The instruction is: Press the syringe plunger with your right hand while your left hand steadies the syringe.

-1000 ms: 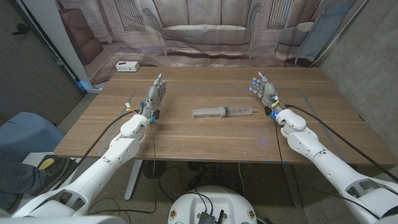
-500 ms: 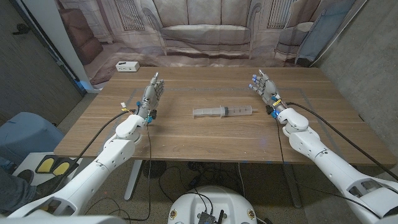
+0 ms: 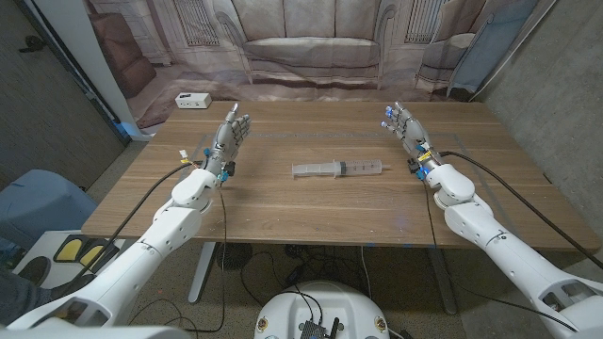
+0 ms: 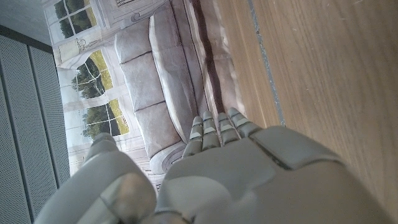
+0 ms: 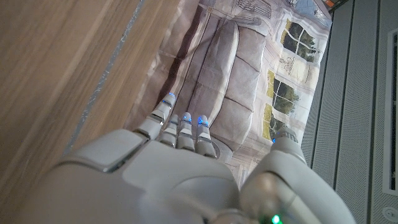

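Head view: the syringe [image 3: 337, 169] lies on its side on the table [image 3: 283, 212], between my two hands and well apart from both, its plunger end toward my left hand. Both of my hands are empty with fingers extended; my left hand [image 3: 229, 141] stands on its edge, palm toward the syringe. Compared with a second ago, my left hand has drifted slightly forward and my right forearm has swung a little outward; the syringe has not moved. Assessment: neither shift closes the gap, so approach has barely begun. My left hand must reach the barrel first, before any pressing.
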Tool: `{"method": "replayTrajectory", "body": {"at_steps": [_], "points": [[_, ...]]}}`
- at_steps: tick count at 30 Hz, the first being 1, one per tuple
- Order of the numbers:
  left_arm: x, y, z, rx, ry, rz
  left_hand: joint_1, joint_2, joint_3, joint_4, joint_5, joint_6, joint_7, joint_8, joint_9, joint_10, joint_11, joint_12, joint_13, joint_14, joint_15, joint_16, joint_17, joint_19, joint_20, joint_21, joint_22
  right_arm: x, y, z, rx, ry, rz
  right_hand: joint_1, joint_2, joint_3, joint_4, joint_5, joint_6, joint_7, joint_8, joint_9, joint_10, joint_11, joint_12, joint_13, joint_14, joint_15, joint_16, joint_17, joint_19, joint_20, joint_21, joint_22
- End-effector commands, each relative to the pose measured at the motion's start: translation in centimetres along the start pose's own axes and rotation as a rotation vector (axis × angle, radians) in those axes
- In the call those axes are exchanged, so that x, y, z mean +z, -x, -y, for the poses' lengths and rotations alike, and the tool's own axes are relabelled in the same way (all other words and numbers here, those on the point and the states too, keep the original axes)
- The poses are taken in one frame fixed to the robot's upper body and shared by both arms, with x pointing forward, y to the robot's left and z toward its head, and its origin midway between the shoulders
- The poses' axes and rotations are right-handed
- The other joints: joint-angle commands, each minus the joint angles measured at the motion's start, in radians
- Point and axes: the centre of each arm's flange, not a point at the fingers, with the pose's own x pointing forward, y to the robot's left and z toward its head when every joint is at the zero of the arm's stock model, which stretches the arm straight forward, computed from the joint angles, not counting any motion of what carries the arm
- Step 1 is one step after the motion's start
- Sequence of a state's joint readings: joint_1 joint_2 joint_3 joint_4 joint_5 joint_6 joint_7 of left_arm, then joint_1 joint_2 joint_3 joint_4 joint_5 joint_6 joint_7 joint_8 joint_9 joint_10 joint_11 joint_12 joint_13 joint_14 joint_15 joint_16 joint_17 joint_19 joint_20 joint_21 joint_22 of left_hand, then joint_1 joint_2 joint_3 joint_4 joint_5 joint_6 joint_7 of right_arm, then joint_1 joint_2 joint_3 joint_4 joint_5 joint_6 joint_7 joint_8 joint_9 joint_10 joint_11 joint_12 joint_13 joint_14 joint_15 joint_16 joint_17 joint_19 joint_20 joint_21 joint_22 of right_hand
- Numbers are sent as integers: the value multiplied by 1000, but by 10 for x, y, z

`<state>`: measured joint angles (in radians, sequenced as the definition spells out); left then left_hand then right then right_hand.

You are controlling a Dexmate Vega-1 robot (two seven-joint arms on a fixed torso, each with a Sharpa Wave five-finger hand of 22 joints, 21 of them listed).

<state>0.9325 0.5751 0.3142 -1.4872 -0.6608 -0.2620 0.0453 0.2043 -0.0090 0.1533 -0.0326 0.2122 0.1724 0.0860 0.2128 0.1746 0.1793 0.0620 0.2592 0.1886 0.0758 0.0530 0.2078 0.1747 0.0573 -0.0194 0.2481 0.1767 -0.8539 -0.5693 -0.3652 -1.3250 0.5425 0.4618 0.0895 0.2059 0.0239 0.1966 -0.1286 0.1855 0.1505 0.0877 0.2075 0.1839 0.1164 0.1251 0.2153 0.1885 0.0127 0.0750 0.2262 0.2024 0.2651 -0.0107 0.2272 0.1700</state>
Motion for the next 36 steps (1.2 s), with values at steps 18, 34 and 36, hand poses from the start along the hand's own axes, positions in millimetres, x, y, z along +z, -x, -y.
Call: {"method": "replayTrajectory", "body": {"at_steps": [18,34,36], "points": [[32,18,26,-49,-60,28,34,18,11,-17,-6,78,0,9,5,31,7,0,6,31,8,-2,4,20,37,-14,0,50,33,-16,14,235,141,38,16,16,-11,2,29,15,-2,8,20,3,0,5,37,2,7,2,39,-5,-5,3],[32,15,25,-127,-46,40,47,32,19,-22,-11,99,-4,7,6,51,2,0,6,47,5,-4,3,28,54,-20,1,72,47,-41,-44,446,154,66,22,25,-18,-4,51,-18,0,6,41,-11,-1,5,69,-13,8,5,73,-7,-8,4],[32,15,23,-128,-66,32,48,33,19,-23,-11,100,-4,7,6,52,1,0,6,47,4,-5,3,27,60,-21,1,72,49,-44,-54,454,157,73,21,25,-20,-6,82,-37,8,6,57,-14,1,5,39,-19,-8,4,43,-8,-23,4]]}}
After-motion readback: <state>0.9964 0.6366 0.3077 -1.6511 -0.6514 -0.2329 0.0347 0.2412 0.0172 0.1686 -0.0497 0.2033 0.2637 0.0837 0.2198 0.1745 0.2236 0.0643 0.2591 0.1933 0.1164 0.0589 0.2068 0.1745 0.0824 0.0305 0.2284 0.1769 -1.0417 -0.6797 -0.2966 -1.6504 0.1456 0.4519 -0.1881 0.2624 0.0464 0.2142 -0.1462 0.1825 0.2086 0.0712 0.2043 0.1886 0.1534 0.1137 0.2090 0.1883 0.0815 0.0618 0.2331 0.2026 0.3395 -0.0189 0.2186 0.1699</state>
